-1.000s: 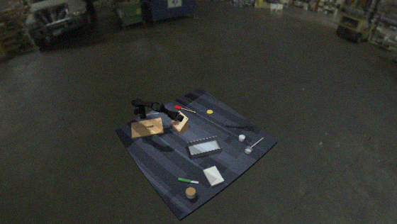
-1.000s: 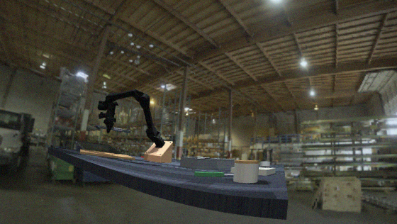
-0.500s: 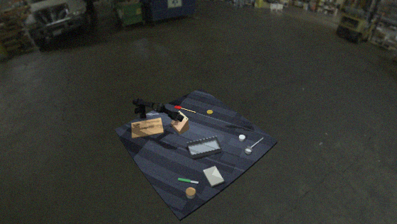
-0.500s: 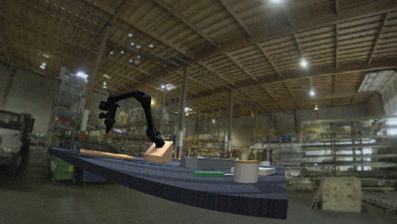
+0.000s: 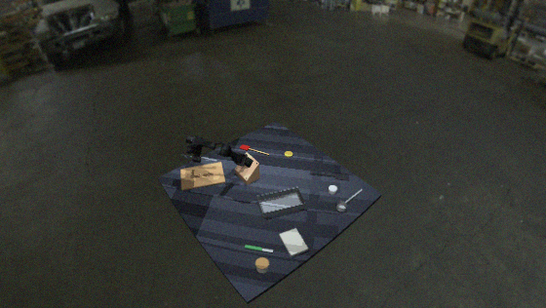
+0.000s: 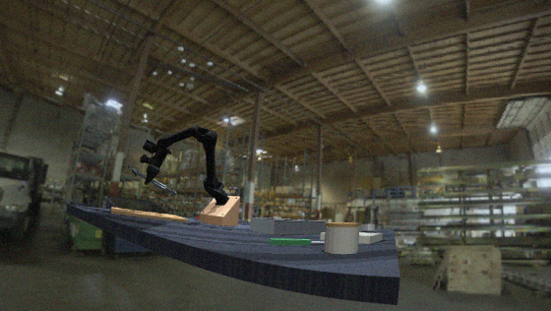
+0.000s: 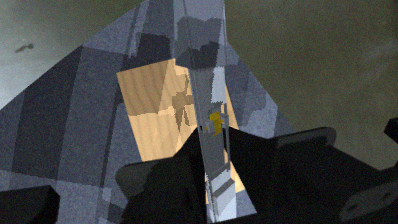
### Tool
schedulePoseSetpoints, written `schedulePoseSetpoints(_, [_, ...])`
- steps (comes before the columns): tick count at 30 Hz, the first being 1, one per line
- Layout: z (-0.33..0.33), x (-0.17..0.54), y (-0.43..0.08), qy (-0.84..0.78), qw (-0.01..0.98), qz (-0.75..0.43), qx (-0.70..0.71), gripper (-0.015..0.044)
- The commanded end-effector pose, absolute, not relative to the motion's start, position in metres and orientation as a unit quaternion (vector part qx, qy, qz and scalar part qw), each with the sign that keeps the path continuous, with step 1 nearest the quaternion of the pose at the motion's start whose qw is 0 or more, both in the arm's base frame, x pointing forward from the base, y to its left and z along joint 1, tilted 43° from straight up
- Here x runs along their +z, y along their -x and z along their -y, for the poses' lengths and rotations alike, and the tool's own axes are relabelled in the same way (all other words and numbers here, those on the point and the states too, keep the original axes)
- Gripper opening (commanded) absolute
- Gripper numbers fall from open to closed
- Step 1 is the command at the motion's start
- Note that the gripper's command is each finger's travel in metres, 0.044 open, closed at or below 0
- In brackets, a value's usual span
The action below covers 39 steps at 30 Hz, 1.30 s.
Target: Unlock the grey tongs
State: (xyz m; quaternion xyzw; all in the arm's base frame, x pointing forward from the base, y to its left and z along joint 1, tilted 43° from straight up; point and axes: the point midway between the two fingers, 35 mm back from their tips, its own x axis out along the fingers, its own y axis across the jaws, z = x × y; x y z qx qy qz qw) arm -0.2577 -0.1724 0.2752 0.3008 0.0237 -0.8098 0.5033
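Observation:
The grey tongs (image 5: 210, 159) (image 6: 164, 187) (image 7: 205, 87) are held in the air, slanting down toward the arm's base in the exterior view. Their two arms look close together in the wrist view, with a yellow piece (image 7: 215, 123) between them; whether the lock is engaged cannot be told. My gripper (image 6: 150, 181) (image 7: 208, 129) is shut on the tongs. The wooden board (image 5: 195, 183) (image 6: 148, 214) (image 7: 142, 125) lies flat below, with the gripper well above it. The roasting tin (image 5: 288, 211) (image 6: 300, 226) stands farther along the table, with nothing resting across it.
The arm stands on an angled wooden block (image 5: 251, 175) (image 6: 221, 215) beside the board. A red-headed utensil (image 5: 245, 147) lies behind it. A green-handled knife (image 5: 253, 248) (image 6: 290, 241), a pale box (image 5: 293, 242) and a wooden-lidded jar (image 5: 262, 265) (image 6: 341, 239) are beyond the tin.

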Motion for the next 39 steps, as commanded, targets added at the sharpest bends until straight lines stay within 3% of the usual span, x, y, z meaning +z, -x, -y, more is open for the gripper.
schedulePoseSetpoints(1, [0.170,0.278,0.257,-0.272,0.499,0.000,-0.823,-0.0150])
schedulePoseSetpoints(39, [0.148,0.272,0.219,-0.078,0.520,0.141,-0.839,-0.0150])
